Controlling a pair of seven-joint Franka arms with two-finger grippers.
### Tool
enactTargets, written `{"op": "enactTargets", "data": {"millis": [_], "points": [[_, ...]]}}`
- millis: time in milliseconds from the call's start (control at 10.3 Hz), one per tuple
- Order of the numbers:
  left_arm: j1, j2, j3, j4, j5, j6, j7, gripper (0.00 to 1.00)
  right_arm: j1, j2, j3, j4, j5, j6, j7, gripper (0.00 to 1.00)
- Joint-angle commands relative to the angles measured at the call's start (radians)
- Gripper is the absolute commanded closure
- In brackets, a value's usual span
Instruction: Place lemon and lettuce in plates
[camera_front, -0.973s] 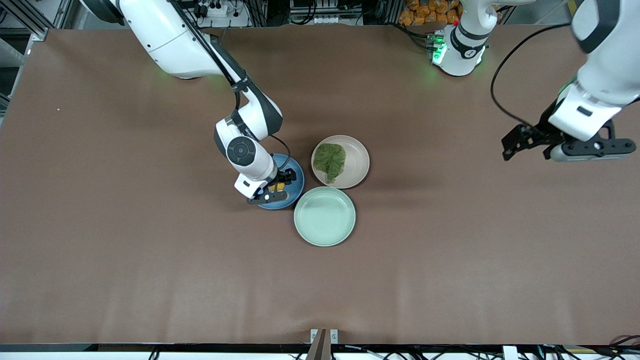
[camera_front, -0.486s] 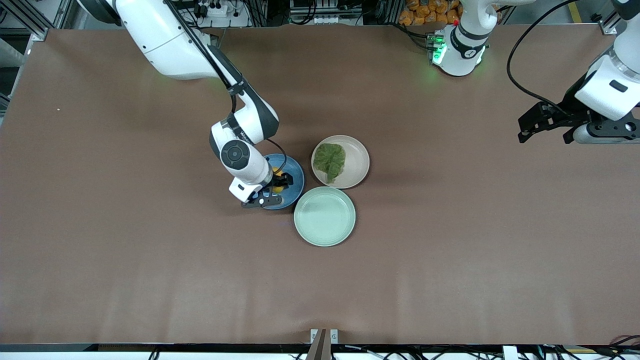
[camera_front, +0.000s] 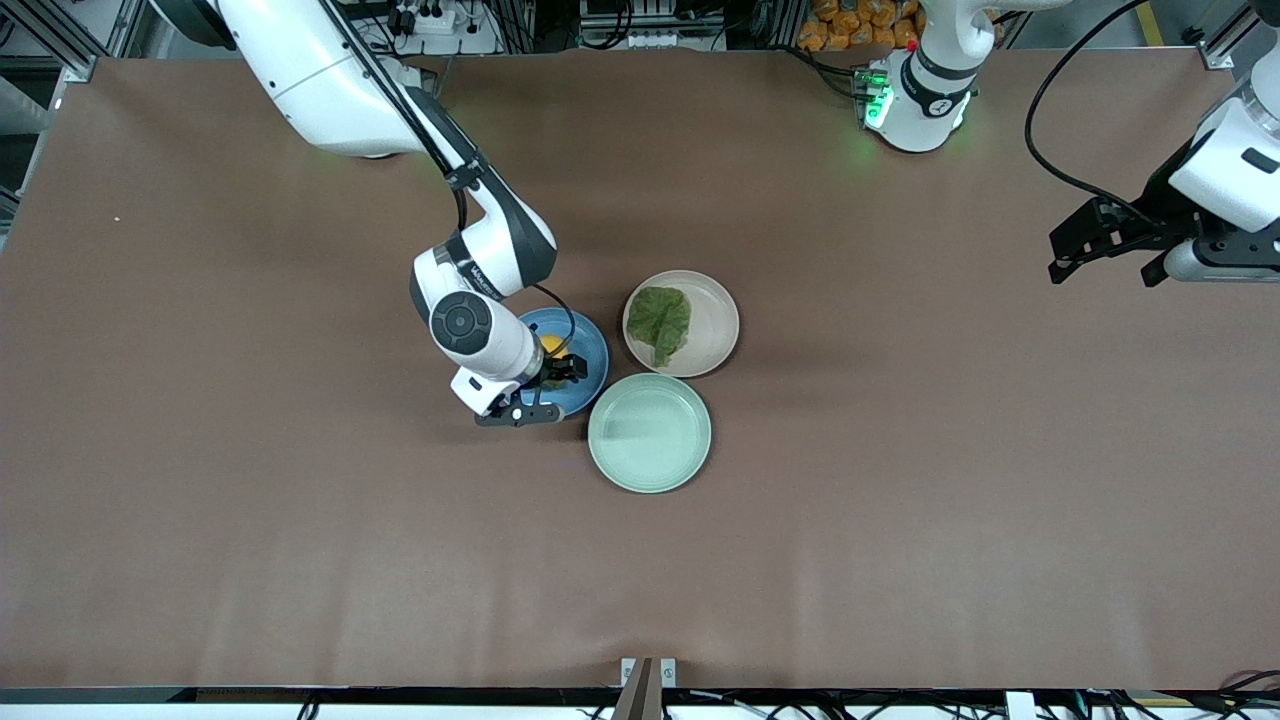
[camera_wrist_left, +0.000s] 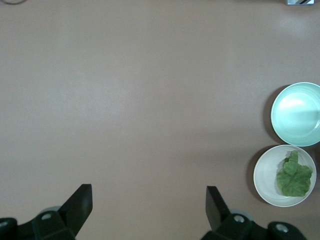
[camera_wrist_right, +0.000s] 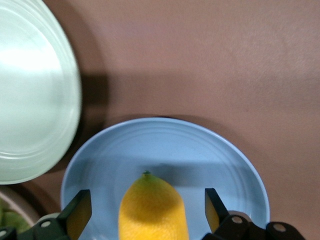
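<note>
R hand (camera_front: 548, 385) has lifted off lemon (camera_wrist_right: 152, 207), fingers apart; lemon in blue plate (camera_wrist_right: 210, 150), lettuce (camera_front: 660, 322) plated. L hand (camera_wrist_left: 147, 210) apart, has pulled away. Task looks done.

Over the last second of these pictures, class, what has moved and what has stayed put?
The right gripper, open, has lifted and drawn back toward the right arm's end, uncovering the lemon lying on the blue plate. The left gripper, open and empty, has drawn back farther toward the left arm's end of the table. The lettuce on the beige plate and the mint-green plate have not shifted.
</note>
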Motion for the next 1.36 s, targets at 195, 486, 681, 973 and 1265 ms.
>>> {"op": "enactTargets", "data": {"millis": [195,486,681,973,1265], "points": [[-0.013,0.010,-0.002,0.022,-0.012,-0.024,0.023,0.00,-0.095,0.000,0.012,0.187,0.012,-0.263,-0.001,0.00],[-0.010,0.007,-0.010,0.019,-0.014,-0.024,0.017,0.00,-0.189,-0.011,0.013,0.281,0.007,-0.405,-0.111,0.00],[-0.008,0.006,-0.010,0.022,-0.014,-0.024,0.017,0.00,-0.241,-0.041,0.008,0.283,-0.001,-0.414,-0.151,0.00],[-0.008,-0.008,-0.010,0.022,-0.014,-0.044,0.019,0.00,-0.307,-0.064,0.005,0.283,-0.033,-0.418,-0.235,0.00],[-0.008,-0.013,-0.011,0.024,-0.012,-0.055,0.019,0.00,-0.358,-0.116,0.006,0.283,-0.200,-0.419,-0.267,0.00]]}}
